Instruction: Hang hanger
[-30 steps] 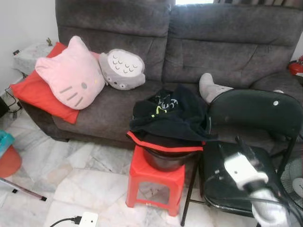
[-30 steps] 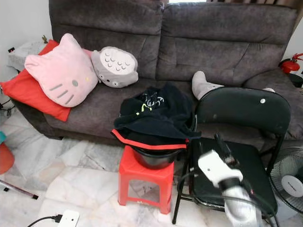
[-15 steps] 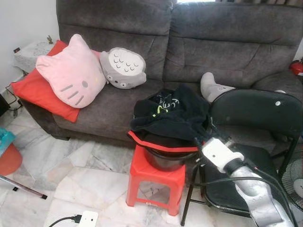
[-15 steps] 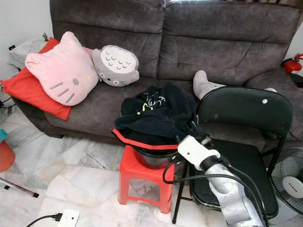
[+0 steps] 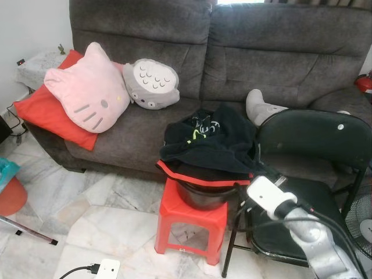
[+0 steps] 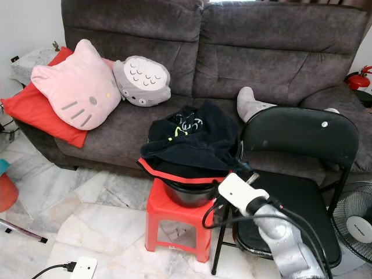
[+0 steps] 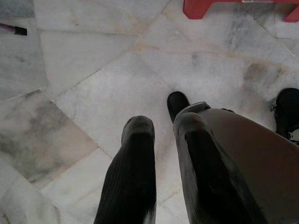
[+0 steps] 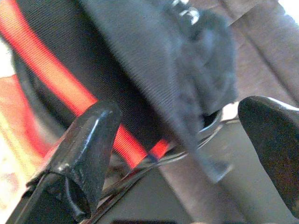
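A heap of black clothes [image 5: 212, 139] with a red-trimmed edge lies over a black basin [image 5: 200, 197] on a red stool [image 5: 189, 218]. My right gripper [image 8: 187, 135] is open at the heap's right edge, by the black folding chair [image 5: 314, 136]. Black cloth and the basin rim lie between its fingers [image 8: 88, 140]. A thin dark wire runs along the rim there; I cannot tell whether it is a hanger. The right arm's white wrist [image 5: 267, 195] sits above the chair seat. My left gripper [image 7: 163, 140] hangs idle over the marble floor, fingers close together.
A grey sofa [image 5: 261, 58] stands behind with a pink cushion [image 5: 87, 90], a grey cushion [image 5: 152, 84] and a red cushion [image 5: 46, 119]. A fan [image 6: 354, 224] stands at the far right. My left gripper's white housing is above the floor at the front left.
My right arm swung left from above the chair seat to the edge of the clothes heap, then dropped slightly. The clothes and stool have not moved.
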Tool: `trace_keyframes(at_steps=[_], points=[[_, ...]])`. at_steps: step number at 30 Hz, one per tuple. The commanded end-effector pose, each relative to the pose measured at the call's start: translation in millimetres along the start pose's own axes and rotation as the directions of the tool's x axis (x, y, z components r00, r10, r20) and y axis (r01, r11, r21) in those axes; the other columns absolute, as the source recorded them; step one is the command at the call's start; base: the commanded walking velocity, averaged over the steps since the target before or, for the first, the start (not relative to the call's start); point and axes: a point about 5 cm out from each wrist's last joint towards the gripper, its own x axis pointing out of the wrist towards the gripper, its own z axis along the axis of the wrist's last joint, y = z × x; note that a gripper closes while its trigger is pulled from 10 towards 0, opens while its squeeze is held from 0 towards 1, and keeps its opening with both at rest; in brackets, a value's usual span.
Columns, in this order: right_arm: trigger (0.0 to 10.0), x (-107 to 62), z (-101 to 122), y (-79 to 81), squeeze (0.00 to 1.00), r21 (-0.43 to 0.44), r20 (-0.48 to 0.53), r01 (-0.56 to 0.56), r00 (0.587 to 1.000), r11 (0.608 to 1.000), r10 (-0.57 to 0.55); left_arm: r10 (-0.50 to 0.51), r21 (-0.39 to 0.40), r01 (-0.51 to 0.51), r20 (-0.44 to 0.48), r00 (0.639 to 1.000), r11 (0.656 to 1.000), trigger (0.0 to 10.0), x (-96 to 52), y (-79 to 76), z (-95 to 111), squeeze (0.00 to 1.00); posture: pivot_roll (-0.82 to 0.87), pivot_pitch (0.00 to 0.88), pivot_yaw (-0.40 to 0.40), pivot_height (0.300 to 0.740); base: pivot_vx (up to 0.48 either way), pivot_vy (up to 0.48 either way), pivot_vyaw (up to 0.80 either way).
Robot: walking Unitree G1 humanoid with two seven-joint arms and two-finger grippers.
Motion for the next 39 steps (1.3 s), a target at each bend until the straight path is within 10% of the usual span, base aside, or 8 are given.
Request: trace_keyframes(at_steps=[1, 39], points=[[10.0, 3.1, 0, -5.6, 0.0, -0.01, -0.008, 0.017, 1.0, 1.0, -0.017, 0.002, -0.007, -0.002, -0.017, 1.0, 1.0, 10.0, -0.4, -0.6, -3, 0.0, -0.08, 0.0, -0.026, 0.74, 0.0, 0.0, 0.0], [10.0, 44.4, 15, -7.4, 0.0, -0.175, 0.032, -0.007, 0.999, 0.984, 0.013, 0.004, -0.013, -0.004, -0.013, 1.0, 1.0, 10.0, -0.2, -1.2, -2, 0.0, -0.05, 0.0, -0.022, 0.74, 0.0, 0.0, 0.0]])
